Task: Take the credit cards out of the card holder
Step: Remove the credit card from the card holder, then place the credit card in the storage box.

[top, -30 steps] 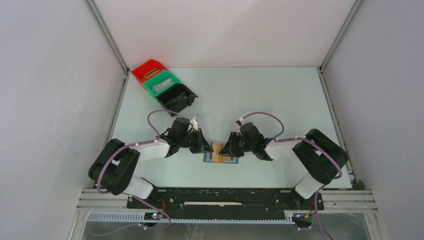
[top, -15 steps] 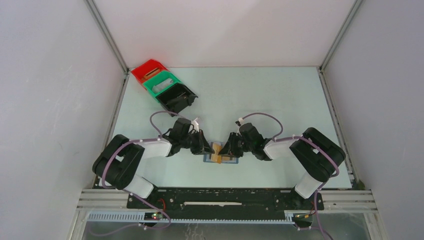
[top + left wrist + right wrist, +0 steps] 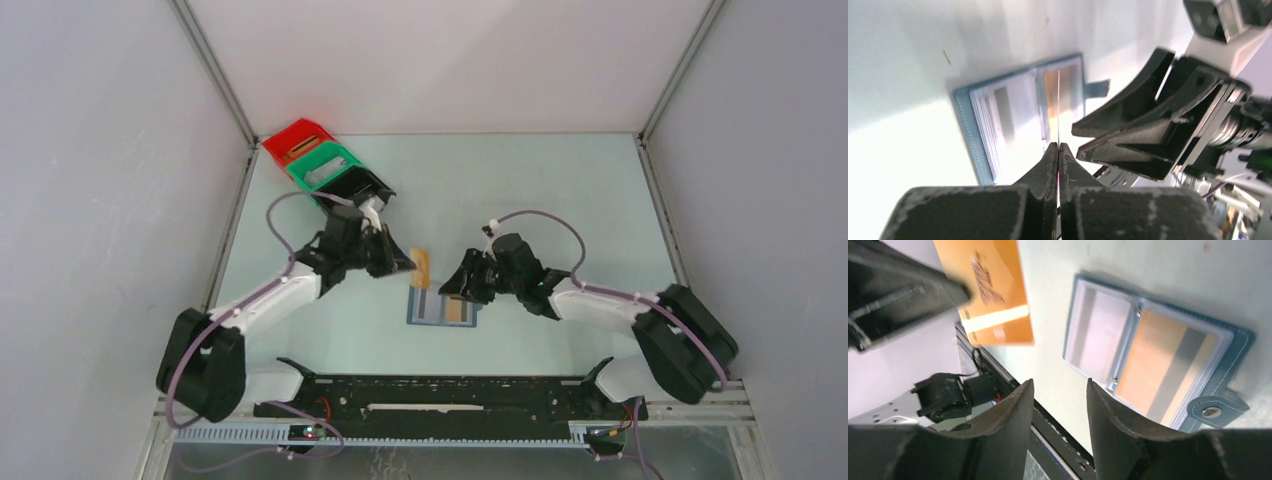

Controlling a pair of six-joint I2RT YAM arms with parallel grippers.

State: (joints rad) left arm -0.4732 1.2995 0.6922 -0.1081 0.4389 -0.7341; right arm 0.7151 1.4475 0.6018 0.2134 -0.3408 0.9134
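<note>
Evidently left claw (image 3: 405, 266) pinched tight on orange card (image 3: 423, 268), held clear upper-left of open card holder (image 3: 443, 310); right claw (image 3: 452, 290) half-open, empty, beside holder, likely for steadying.

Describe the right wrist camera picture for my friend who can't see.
An orange card is pinched in the left pincer, above the table. On the table lies the open blue card holder with another card inside, pictured above and to the right of the open right pincer.
</note>
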